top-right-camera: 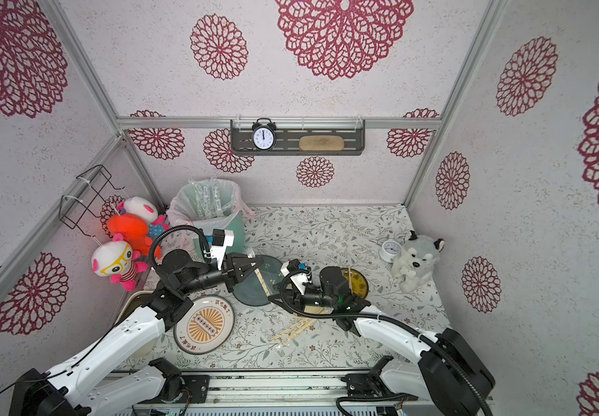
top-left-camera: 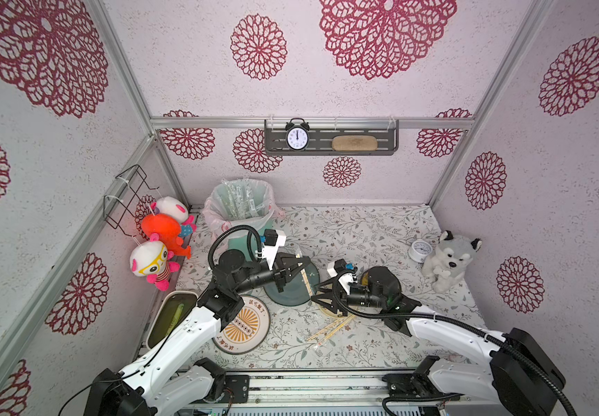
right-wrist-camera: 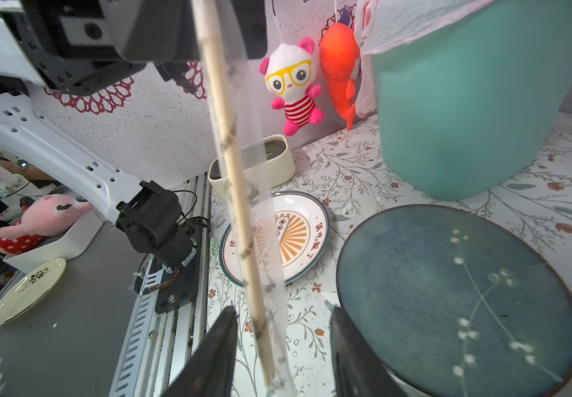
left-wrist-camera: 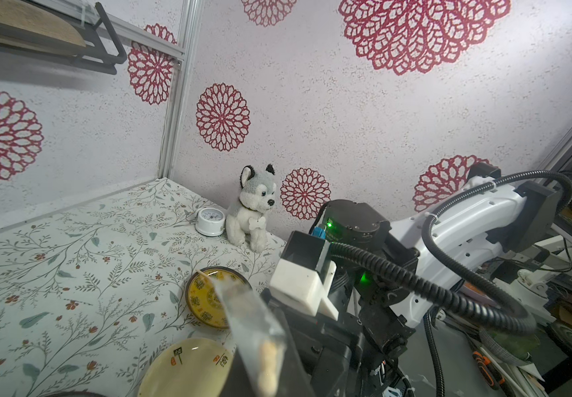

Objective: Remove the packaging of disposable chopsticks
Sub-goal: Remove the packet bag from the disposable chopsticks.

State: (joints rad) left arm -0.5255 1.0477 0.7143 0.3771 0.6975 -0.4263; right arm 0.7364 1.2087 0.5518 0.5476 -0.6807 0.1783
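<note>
Currently the left gripper point(top-left-camera: 301, 268) is pinched tight on one end of a long, clear, crinkly plastic sleeve point(right-wrist-camera: 260, 240). It holds the sleeve in the air above the round, dark blue-green glazed plate point(top-left-camera: 292, 297) near the middle of the table. Thin, pale tan wooden chopsticks point(right-wrist-camera: 232, 178) show through the plastic (only one stick's width is plain in the right wrist view).

From that grip the sleeve slants toward five o'clock in both top views. Its free end sits between the fingers of the right gripper point(right-wrist-camera: 283, 309), which are spread apart. The far finger stands clear of the plastic; whether the nearer one brushes it I cannot tell.

At eleven o'clock on the table stands a tall teal plastic bin point(top-left-camera: 242, 240) with a pink-tinted liner, and empty sleeves point(top-left-camera: 244, 203) poke up inside it. At six o'clock from the right gripper, loose sticks point(top-left-camera: 332, 326) lie crossed on the floral cloth; whether they are wrapped is unclear. A round white plate with an orange sunburst print point(top-left-camera: 242, 324) lies at eight o'clock from the dark plate.
</note>
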